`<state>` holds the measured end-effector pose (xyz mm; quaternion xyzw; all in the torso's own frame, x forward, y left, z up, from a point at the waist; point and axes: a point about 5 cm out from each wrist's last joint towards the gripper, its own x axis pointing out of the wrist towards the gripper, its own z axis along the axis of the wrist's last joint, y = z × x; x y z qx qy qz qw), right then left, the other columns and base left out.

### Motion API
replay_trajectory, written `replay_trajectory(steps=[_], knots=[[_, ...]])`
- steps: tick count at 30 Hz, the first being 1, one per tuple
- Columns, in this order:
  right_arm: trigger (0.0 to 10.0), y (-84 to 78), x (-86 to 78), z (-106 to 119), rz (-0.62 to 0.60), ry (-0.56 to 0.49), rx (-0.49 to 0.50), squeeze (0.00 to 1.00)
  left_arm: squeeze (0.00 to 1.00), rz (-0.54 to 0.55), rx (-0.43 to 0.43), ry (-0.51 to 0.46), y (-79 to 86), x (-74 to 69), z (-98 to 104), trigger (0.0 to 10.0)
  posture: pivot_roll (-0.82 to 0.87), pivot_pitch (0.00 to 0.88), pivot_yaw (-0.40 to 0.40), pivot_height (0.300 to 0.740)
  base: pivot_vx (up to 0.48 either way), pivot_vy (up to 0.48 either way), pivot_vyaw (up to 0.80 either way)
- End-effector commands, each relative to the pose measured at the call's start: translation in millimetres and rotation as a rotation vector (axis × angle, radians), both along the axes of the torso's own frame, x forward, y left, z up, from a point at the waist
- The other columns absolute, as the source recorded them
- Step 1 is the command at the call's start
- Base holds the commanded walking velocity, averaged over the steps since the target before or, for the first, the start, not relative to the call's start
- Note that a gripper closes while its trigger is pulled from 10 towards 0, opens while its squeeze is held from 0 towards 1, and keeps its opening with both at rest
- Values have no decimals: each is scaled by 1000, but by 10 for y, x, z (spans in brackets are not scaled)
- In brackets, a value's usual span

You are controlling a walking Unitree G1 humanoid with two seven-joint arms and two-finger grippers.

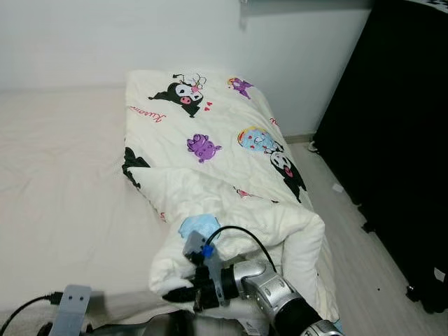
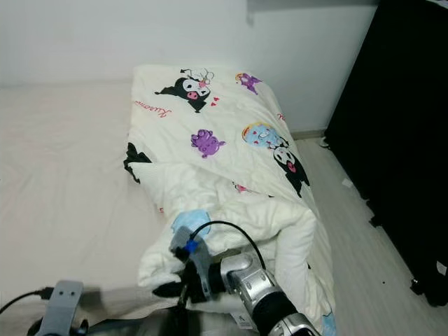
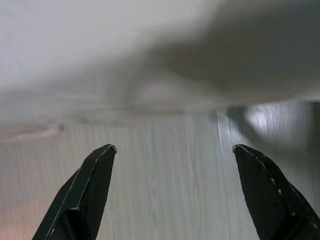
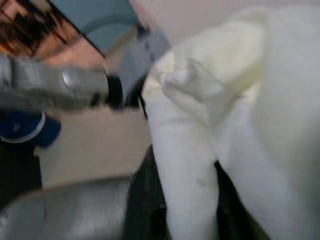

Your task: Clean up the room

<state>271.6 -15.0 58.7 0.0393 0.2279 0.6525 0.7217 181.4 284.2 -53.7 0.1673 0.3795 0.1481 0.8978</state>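
The right hand (image 1: 183, 294) is clenched on the bunched edge of the cream cartoon-printed quilt (image 1: 224, 140); the left hand (image 3: 172, 155) is released, fingers spread over the pale wood floor (image 3: 165, 190).

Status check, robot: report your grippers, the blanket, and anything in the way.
Right gripper shut on folded corner of cartoon-print blanket. Left gripper open, idle above floor. Blanket half-folded on bed; nothing in the way.

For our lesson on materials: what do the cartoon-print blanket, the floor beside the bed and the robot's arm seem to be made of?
Cartoon-print blanket: soft padded fabric, probably quilted cotton or polyester; matte, it puckers and bunches into puffy folds where the right tool grips it.
Floor: pale wood-look planks with faint grain, perhaps laminate.
Right arm: silver metal, judging by its bright glints.
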Motion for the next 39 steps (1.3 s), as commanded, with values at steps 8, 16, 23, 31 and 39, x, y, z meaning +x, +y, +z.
replay_trajectory(steps=[8, 16, 23, 31, 39], knots=[[10000, 57, -313, 164, 228, 108, 102, 1000, 0, -13, -16, 23, -83, 7, -40, 10000, 73, 122, -24, 601, 0, 0, 0], [10000, -126, -537, 441, 420, 148, 123, 1000, 0, -54, -7, -63, -174, 293, 95, 10000, 49, 107, -22, 601, 0, 0, 0], [10000, -307, -414, 486, 234, 48, -8, 604, 0, -67, -13, -143, -233, 528, 235, 10000, 25, 100, -26, 601, 0, 0, 0], [10000, -579, -317, 54, -99, 79, -373, 8, 0, -91, -28, -211, -336, 716, 348, 10000, 12, 99, -30, 601, 0, 0, 0], [10000, -685, -462, -4, -191, 233, -359, 0, 0, -97, -41, -258, -408, 836, 428, 10000, 7, 100, -39, 601, 0, 0, 0]])
